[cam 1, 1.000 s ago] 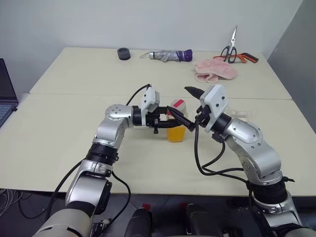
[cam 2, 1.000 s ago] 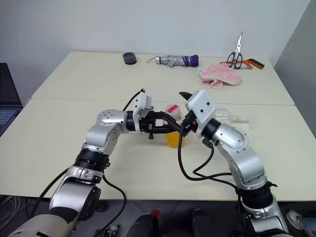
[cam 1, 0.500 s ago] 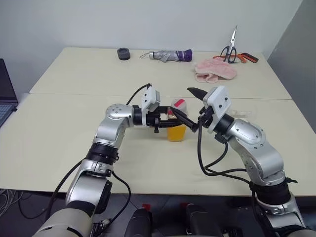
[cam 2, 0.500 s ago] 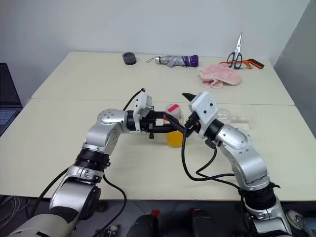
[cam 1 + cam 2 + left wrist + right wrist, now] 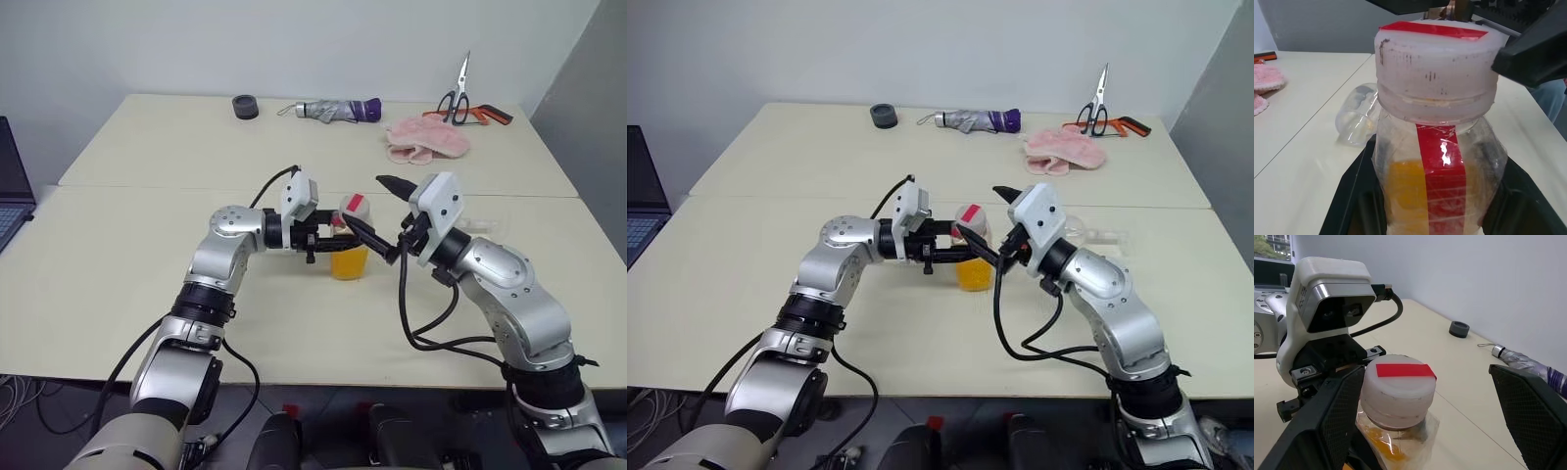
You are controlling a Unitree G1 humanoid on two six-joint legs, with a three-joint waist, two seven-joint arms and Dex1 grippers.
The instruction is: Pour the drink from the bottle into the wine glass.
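- The small clear plastic bottle (image 5: 350,245) with the red label stripe and red-and-white cap stands upright at the middle of the near table (image 5: 98,264), its lower part holding the translucent orange-yellow drink (image 5: 1408,193). It has not shifted over the last second, and the cap is still on.
- The left gripper (image 5: 331,238) keeps its fingers pinching the bottle's body from the side; nothing in that hold has changed.
- The right gripper (image 5: 374,208) has its fingers spread wide on either side of the cap, one finger (image 5: 1334,423) just beside it and the other well apart. Its arm has drifted slightly to the right, the only change seen.
- Judged from this, the step in hand is uncapping, and pouring has not begun.
- The clear colourless stemmed wine glass (image 5: 1354,117) lies on its side to the right of the bottle, so it likely needs righting first.
- Count: one bottle, one wine glass, two grippers.
- Farther back on the far table lie one dark round cap-like object (image 5: 245,106), one folded grey-and-purple umbrella (image 5: 338,109), one pink cloth (image 5: 426,140) and one pair of scissors (image 5: 458,93).
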